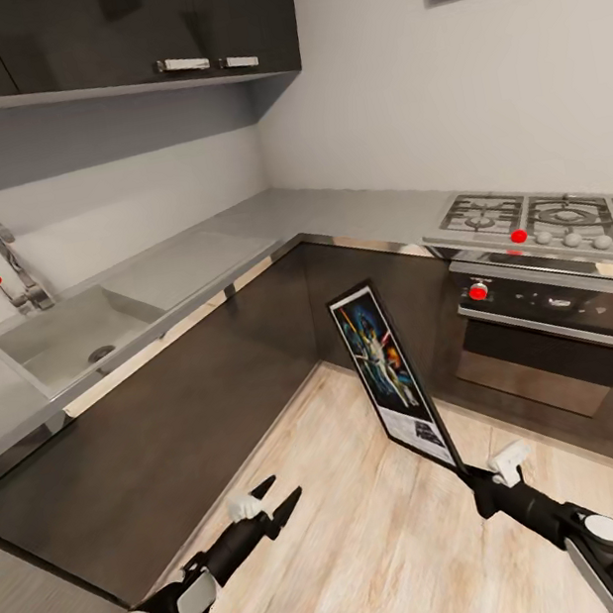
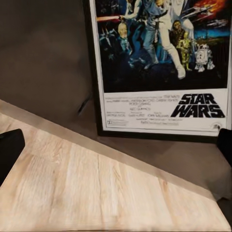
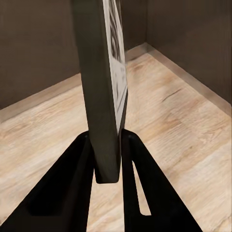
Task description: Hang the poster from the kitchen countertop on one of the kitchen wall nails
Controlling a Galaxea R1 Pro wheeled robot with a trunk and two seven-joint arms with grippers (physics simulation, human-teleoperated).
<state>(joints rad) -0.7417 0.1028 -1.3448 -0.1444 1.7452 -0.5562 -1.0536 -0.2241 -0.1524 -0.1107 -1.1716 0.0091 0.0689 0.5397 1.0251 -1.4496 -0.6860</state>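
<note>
Poster (image 1: 392, 376) upright above wooden floor (image 1: 390, 553) — bottom edge clenched in right claw (image 1: 474, 474), off counter (image 1: 261, 219) for carrying, likely toward nail. Left claw (image 1: 277, 498) spread, empty — nearby.

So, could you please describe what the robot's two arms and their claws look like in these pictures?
Both arms are slim and black with white shell sections near the wrist. The left claw has two thin, pointed black fingers and a small white block behind them. The right claw carries a similar white block; its wrist view shows two flat, tapering black fingers, one with a narrow slot. No loose cables or markings are visible.
</note>
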